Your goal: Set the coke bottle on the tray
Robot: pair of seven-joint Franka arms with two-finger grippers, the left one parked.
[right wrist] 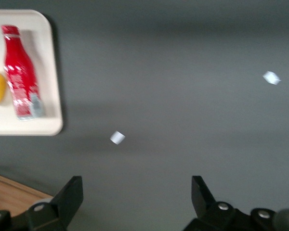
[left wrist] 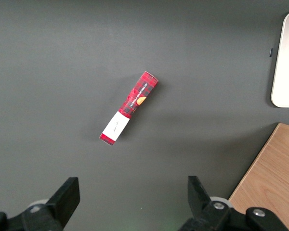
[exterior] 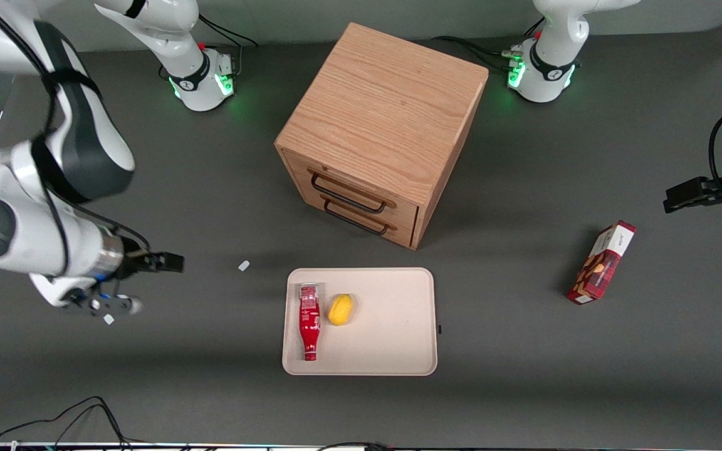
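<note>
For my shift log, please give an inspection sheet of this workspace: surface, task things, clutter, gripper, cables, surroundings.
Surface: dark grey table, matte.
Task things: coke bottle lies flat on the tray, beside a yellow lemon-like fruit.
Clutter: red snack box toward the parked arm's end; two small white scraps; wooden drawer cabinet, drawers shut.
Gripper: gripper open, empty, over bare table toward the working arm's end.
Cables: black cables at the table edge nearest the camera.
Surroundings: two white arm bases with green lights at the far table edge.
</note>
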